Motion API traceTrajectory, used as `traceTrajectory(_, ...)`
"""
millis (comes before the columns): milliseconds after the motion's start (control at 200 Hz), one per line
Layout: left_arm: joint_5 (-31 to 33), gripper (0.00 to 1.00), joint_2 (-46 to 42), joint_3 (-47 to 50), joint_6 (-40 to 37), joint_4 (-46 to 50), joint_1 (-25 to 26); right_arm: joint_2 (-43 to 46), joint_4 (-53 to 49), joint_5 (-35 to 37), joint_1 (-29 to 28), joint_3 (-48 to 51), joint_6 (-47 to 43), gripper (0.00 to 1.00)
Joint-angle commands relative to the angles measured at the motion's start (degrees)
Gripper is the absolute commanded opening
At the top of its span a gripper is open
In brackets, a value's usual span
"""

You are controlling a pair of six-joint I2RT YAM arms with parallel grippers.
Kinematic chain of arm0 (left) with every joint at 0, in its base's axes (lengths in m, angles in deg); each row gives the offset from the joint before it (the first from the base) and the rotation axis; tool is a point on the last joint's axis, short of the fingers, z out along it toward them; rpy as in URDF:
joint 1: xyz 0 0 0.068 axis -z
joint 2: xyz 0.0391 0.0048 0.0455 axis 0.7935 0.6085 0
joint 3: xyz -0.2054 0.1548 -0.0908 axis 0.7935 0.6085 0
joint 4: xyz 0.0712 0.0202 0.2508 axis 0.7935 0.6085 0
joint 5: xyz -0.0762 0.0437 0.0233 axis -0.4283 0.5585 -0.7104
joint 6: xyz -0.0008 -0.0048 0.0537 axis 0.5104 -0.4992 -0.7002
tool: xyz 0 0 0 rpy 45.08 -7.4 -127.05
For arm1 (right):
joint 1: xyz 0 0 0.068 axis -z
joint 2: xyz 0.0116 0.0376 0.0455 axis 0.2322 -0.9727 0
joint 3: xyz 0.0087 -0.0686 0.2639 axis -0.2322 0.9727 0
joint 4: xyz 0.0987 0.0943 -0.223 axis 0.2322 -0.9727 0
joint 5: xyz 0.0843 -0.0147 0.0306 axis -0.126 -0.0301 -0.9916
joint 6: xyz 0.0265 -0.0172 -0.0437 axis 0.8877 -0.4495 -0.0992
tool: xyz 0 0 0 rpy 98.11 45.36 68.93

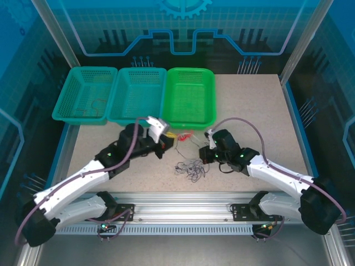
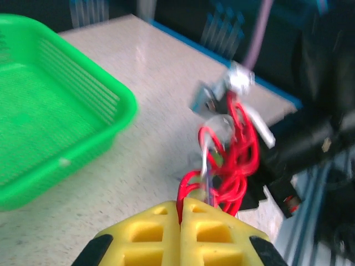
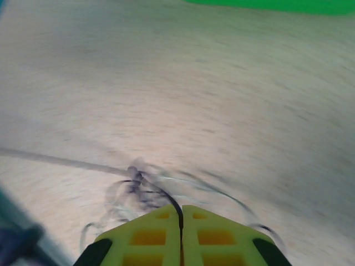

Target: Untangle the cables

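the cables were found in two lots, between the two arms. a red cable (image 2: 238, 160) was gathered in a loose bundle of loops, with whitish and metallic ends at its top, too blurred to be made out further. its lower loops were pinched by the left gripper (image 2: 181, 204), whose yellow fingers (image 2: 150, 233) were pressed fully together on the strand. from above, the same red cable (image 1: 186, 134) was seen at the tip of the left arm, near the front rim of the bright green basket (image 1: 190, 121) but apart from it.

the dark cables (image 1: 191, 167) were laid as a thin, flat tangle on the table surface, nearer the arm bases and between the two arms. in the right wrist view the dark cables (image 3: 136, 185) were smeared by blur; one black strand was seen running from the tangle into the seam of the right gripper (image 3: 181, 210), whose yellow fingers (image 3: 216, 235) were closed tight on it.

three baskets were set in a row at the far edge, side by side: a left teal basket (image 1: 61, 108), a middle teal basket (image 1: 116, 111), and the bright green basket at the right. its ribbed wall (image 2: 102, 97) was seen in the left wrist view.
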Motion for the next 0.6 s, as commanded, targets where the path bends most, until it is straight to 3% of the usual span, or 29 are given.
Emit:
traceTrajectory(0,3.9,0.0,-5.7,-1.1,6.9,-0.3,-4.7,2.4,-3.5,7.4,6.1,5.7,7.8,0.0)
traceTrajectory(145,5.8,0.0,-7.9,-0.8,5.0,3.3,-5.8,9.2,-4.8,3.9,11.7,10.0,8.7,0.0)
traceTrajectory(310,7.8,0.0,-7.9,0.3,5.4,4.1,-5.8,16.8,-9.2,1.7,11.7,8.1,6.3,0.03)
traceTrajectory(415,13.7,0.0,-7.5,-1.0,6.9,5.8,-6.4,19.1,-10.5,-2.3,11.5,6.0,5.2,0.02)
traceTrajectory(505,18.2,0.0,-5.7,-4.9,8.3,10.2,-10.5,20.1,-10.6,-4.6,10.4,4.3,4.9,0.0)
traceTrajectory(595,19.1,0.0,-3.0,-8.6,8.7,11.0,-19.1,21.6,-10.1,-5.6,7.5,2.8,3.8,0.0)
